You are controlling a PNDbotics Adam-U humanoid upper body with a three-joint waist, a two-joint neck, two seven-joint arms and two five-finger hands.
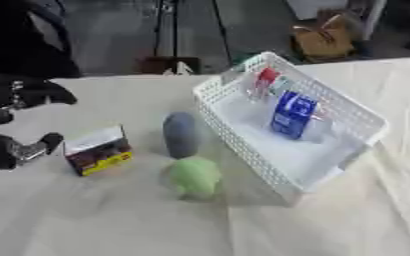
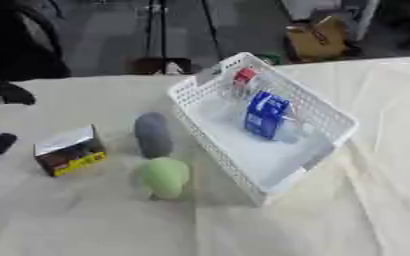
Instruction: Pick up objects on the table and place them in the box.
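Note:
A white slatted basket (image 1: 366, 120) stands at the middle right of the table, holding a blue carton (image 1: 292, 114) and a red and white packet (image 1: 266, 78). Left of it on the cloth lie a grey oblong thing (image 1: 180, 134) and a pale green rounded thing (image 1: 194, 176). Further left sits a small box (image 1: 98, 151) with a white top and a red and yellow side. My left hand (image 1: 16, 120) hovers at the left edge, just left of the small box, fingers spread and holding nothing. No right hand shows.
A cream cloth (image 1: 112, 220) covers the table. Beyond the far edge are a dark floor, a brown paper bag (image 1: 322, 40) and stand legs. A dark shape fills the top left corner.

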